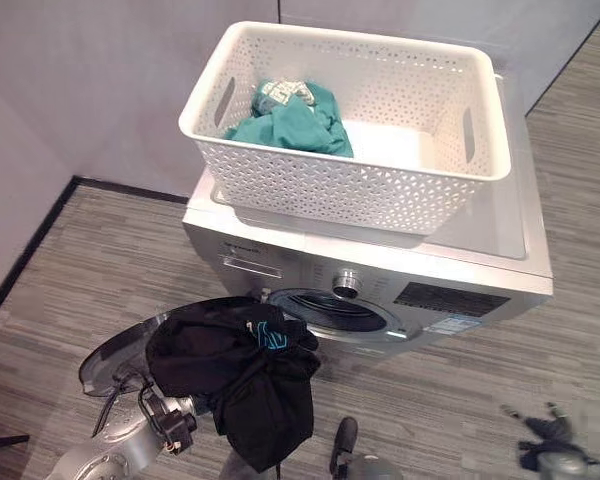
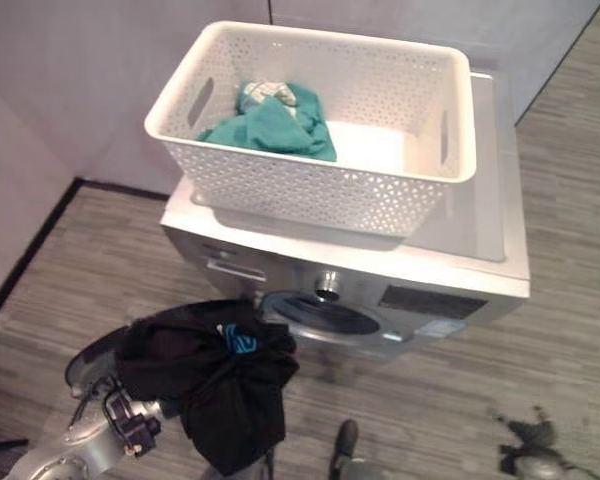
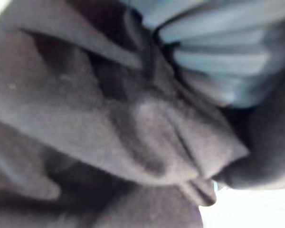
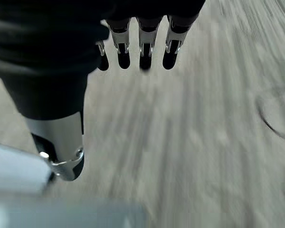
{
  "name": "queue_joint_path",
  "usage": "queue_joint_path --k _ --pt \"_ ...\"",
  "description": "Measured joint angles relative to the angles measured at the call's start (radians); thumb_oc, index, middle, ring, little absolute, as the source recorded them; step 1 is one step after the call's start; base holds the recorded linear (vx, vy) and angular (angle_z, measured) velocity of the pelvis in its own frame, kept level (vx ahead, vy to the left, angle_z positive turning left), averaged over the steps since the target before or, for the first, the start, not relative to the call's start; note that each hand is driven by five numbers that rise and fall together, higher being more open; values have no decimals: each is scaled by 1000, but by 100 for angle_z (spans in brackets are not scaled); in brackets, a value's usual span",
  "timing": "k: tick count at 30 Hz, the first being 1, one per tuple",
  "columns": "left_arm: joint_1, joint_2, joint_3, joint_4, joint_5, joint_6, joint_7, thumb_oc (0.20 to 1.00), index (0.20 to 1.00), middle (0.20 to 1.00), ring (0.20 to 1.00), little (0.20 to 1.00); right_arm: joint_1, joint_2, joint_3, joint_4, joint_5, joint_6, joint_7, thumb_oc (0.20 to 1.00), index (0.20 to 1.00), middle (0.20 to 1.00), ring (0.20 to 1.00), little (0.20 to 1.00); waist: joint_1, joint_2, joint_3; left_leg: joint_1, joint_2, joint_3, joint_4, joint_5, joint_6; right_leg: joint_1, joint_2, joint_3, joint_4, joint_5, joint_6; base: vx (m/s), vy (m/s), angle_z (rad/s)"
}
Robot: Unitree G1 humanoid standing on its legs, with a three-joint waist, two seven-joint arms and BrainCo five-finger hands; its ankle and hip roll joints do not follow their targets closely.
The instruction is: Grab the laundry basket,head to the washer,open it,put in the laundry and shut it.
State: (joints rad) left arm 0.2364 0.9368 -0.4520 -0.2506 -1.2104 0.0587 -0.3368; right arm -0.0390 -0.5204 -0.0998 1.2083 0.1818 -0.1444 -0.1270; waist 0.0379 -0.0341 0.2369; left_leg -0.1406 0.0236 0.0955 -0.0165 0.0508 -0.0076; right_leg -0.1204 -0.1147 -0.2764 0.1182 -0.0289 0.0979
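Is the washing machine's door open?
Open. The round door swings out left of the washer, leaving its dark drum opening uncovered.

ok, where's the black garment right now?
The black garment hangs bunched over the left hand in the eye views, low left, just in front of the washer's open door and drum opening.

Grey striped carpet floor [image 1: 100, 270] meets plain pale walls [image 1: 90, 90] at a dark skirting strip [image 1: 40, 235] in the corner.

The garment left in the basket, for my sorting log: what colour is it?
Teal green garment, bunched in the white basket; clearest in the left eye view.
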Motion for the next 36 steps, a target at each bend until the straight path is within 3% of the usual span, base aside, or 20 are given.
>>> queue_joint_path --k 1,2,3,4,5,6,7,9,10,11,12,15,19,23,26,30,32,36 --pt "-22 -2 -16 16 -20 -16 -2 200 200 200 200 200 -9 -34 51 6 0 -2 -1 1000 1000 1000 1000 1000 -10 9 32 -49 5 -16 73 -27 19 -102 -25 59 181 -28 36 -130 -102 28" --pt "-64 3 -34 34 -44 -23 -5 200 200 200 200 200 -11 -52 106 2 -10 3 18 1000 1000 1000 1000 1000 -15 -5 62 -113 9 -23 138 -38 20 -193 -64 126 273 -61 38 -99 -256 7" --pt "-66 0 -34 77 -47 -17 -7 200 200 200 200 200 -38 -55 112 -7 -31 11 33 1000 1000 1000 1000 1000 25 -31 92 -134 10 4 166 -43 23 -188 -181 60 154 -43 47 -167 -275 -12" --pt "-72 -22 -31 103 -46 -14 -7 200 200 200 200 200 -63 -77 159 -50 -62 12 40 1000 1000 1000 1000 1000 43 -31 106 -154 16 -2 220 -60 5 -158 -212 16 93 -27 41 -138 -281 -47" --pt "-88 -47 -25 112 -46 -26 -7 200 200 200 200 200 -66 -87 217 -116 -88 7 46 1000 1000 1000 1000 1000 65 -45 123 -170 38 -7 258 -70 -9 -157 -185 4 125 -34 39 -106 -230 22" --pt "-120 -58 -22 112 -45 -34 -11 200 200 200 200 200 -60 -88 260 -194 -116 -19 59 1000 1000 1000 1000 1000 63 -69 141 -219 40 -55 302 -76 -27 -159 -87 28 179 -62 32 -12 -231 79" --pt "-115 -124 -4 124 -36 -36 -12 200 200 200 200 200 -63 -107 256 -243 -120 -20 67 1000 1000 1000 1000 1000 43 -52 166 -252 55 -104 324 -71 -48 -183 -58 35 225 -77 4 -25 -193 87" --pt "-67 -128 -18 146 -26 -38 -16 200 200 200 200 200 -59 -108 253 -268 -120 -29 69 1000 1000 1000 1000 1000 59 -69 176 -287 94 -122 344 -86 -62 -235 -33 17 304 -131 -42 -46 -134 44" --pt "-58 -125 -38 163 -21 -38 -14 200 200 200 200 200 -54 -109 247 -282 -120 -26 68 1000 1000 1000 1000 1000 57 -75 177 -304 99 -126 360 -104 -46 -253 -28 11 319 -139 -50 -43 -105 22" --pt "-45 -161 -34 191 6 -46 -6 200 200 200 200 200 -28 -111 229 -344 -119 -30 65 1000 1000 1000 1000 1000 50 -74 179 -344 95 -118 459 -136 -22 -289 -28 11 349 -147 -60 -23 -54 2" --pt "-40 -198 -34 233 17 -47 10 200 200 200 200 200 -10 -107 231 -394 -119 -37 67 1000 1000 1000 1000 1000 33 -70 179 -356 87 -117 476 -173 -24 -321 -21 5 370 -149 -64 -36 -42 3" --pt "-95 -228 -28 274 76 -72 58 200 200 200 200 200 26 -83 238 -505 -118 -34 58 1000 1000 1000 1000 1000 0 -88 198 -414 92 -116 492 -161 -46 -390 -23 2 411 -155 -74 8 -2 -1" --pt "-233 -379 -1 412 121 -100 139 200 200 200 200 200 2 -39 241 -583 -119 -36 42 1000 1000 1000 1000 1000 -6 -86 241 -519 97 -112 592 -191 -49 -491 -24 25 483 -158 -72 -13 32 -14" --pt "-376 -483 34 546 133 -130 242 200 200 200 200 200 -34 13 281 -632 -120 -32 18 1000 1000 1000 1000 1000 -38 -114 262 -591 106 -101 636 -207 -42 -561 -21 44 499 -146 -75 -20 49 -12" --pt "-481 -571 100 663 137 -156 299 200 200 200 200 200 -39 18 284 -652 -120 -31 17 1000 1000 1000 1000 1000 -59 -126 266 -618 107 -85 644 -214 -31 -590 -22 56 491 -133 -68 -3 36 -14" --pt "-607 -628 170 745 139 -194 356 200 200 200 200 200 -50 19 304 -640 -119 -28 6 1000 1000 1000 1000 1000 -88 -144 264 -634 110 -67 642 -219 -23 -605 -8 77 451 -109 -58 9 65 -16" --pt "-759 -691 266 900 116 -232 412 200 200 200 200 200 -71 30 327 -610 -119 -25 -1 1000 1000 1000 1000 1000 -114 -165 257 -670 117 -48 654 -225 -19 -638 5 96 431 -87 -52 44 56 -33" --pt "-846 -690 352 941 96 -277 472 200 200 200 200 200 -79 55 350 -584 -119 -22 -7 1000 1000 1000 1000 1000 -164 -210 230 -719 129 -29 696 -248 -12 -687 14 116 439 -78 -47 45 20 -23"
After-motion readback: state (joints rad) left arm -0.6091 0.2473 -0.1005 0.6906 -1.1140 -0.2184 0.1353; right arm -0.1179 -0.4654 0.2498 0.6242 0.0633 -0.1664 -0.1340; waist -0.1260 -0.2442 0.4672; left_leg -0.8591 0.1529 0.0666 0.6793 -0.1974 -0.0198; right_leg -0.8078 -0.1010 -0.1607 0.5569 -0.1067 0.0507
